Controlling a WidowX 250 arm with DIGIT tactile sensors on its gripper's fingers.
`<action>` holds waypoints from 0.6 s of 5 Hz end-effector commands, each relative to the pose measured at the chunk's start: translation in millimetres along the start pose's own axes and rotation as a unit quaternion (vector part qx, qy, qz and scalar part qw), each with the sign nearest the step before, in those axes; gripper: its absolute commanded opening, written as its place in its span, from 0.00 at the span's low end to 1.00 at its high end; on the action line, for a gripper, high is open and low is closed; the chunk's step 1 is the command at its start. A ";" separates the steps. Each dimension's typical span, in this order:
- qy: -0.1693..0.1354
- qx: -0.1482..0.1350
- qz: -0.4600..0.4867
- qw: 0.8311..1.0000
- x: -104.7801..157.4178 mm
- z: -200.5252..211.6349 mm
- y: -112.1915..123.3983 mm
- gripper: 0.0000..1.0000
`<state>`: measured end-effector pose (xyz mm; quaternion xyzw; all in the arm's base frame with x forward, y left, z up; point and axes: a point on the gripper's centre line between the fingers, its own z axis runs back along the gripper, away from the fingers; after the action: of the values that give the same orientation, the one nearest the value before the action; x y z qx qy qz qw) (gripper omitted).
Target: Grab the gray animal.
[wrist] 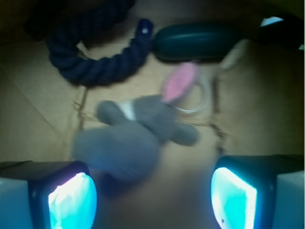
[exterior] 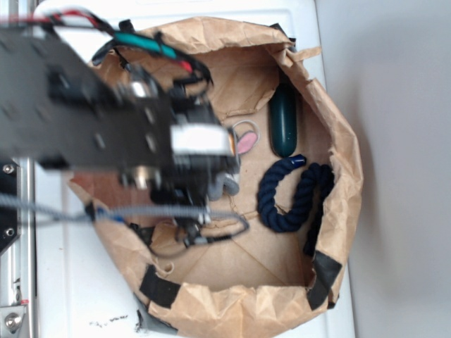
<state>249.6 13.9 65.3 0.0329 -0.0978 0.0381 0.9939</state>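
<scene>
Below — one gray animal (wrist: 138,129) ahead of the tool's (wrist: 152,195) two parted pads — one rope ring (wrist: 95,57), one green oblong (wrist: 195,42)

Black perforated arm (exterior: 77,98), red, teal cables (exterior: 144,42), glowing cyan pads (wrist: 71,200).

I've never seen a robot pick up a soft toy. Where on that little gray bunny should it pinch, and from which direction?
Likely the gray bunny's plump body, coming straight down from above. It lies flat on the paper; the pink ear and key ring are too thin. The open hand doesn't yet straddle the body.
</scene>
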 end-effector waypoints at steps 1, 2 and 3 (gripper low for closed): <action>0.012 -0.029 -0.007 0.999 -1.2 -15.8 -21.4 1.00; -0.010 -0.015 0.008 1.000 0.2 -27.7 -31.4 1.00; -0.025 -0.007 0.017 1.000 0.2 -30.6 -31.4 0.00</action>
<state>255.2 -8.3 28.6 0.0308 -0.1092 0.0715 0.9910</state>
